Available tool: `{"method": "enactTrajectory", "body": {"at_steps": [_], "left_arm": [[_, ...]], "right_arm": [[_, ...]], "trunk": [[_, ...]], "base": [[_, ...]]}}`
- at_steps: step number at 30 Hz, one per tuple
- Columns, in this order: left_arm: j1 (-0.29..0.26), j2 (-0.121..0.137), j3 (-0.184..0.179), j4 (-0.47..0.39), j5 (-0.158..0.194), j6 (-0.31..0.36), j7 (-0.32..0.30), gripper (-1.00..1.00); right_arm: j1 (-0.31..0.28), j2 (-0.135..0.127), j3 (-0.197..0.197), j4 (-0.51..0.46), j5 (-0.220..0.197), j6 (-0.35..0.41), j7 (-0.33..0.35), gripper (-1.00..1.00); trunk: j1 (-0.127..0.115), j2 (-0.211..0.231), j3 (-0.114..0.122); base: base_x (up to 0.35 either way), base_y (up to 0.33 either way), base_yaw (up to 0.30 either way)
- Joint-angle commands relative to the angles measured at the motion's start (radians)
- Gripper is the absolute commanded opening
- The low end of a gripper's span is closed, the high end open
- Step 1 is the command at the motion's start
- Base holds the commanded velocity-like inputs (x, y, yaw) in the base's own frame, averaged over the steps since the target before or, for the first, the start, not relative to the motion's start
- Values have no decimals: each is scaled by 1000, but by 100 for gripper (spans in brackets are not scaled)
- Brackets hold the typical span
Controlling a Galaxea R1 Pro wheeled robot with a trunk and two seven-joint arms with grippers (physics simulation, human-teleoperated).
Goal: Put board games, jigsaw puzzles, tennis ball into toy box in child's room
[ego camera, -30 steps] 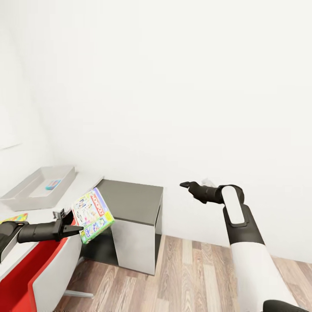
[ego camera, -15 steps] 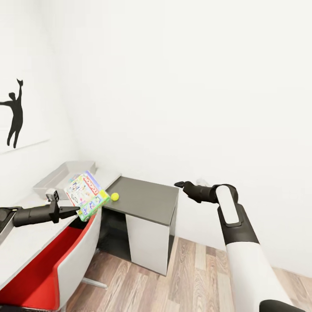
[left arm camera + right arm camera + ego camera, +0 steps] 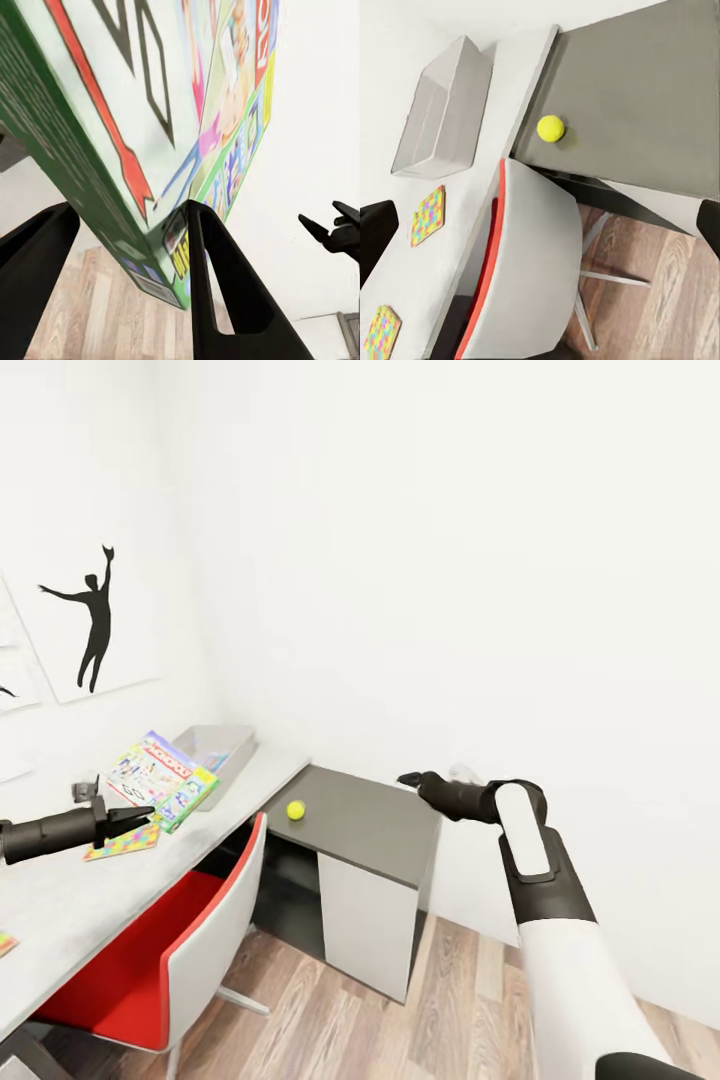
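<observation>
Green-edged board game [image 3: 157, 780] was pinched in the left gripper [image 3: 137, 816], held over the table [image 3: 70, 900] just before the toy box [image 3: 222, 745]. Next, it probably needed carrying over the box and letting go. The right gripper [image 3: 411, 780] held nothing; whether it was wide or narrow was hard to tell.

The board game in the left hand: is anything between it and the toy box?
Nothing visible stands between them. The board game, gripped by the left hand, already overlaps the near end of the toy box in the head view.
</observation>
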Motion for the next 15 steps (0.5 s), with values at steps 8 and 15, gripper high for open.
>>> {"method": "enactTrajectory", "body": {"at_steps": [8,15], "left_arm": [[-1,-1,5,0,11,12,11,-100],[-1,-1,5,0,11,12,11,-100]], "right_arm": [[-1,3,1,-14,-8,3,-11,100],[-1,6,1,-10,-8,0,-11,100]], "trunk": [[1,-2,-1],[1,-2,3]], "base": [[147,-135,63],[204,-93,259]]}}
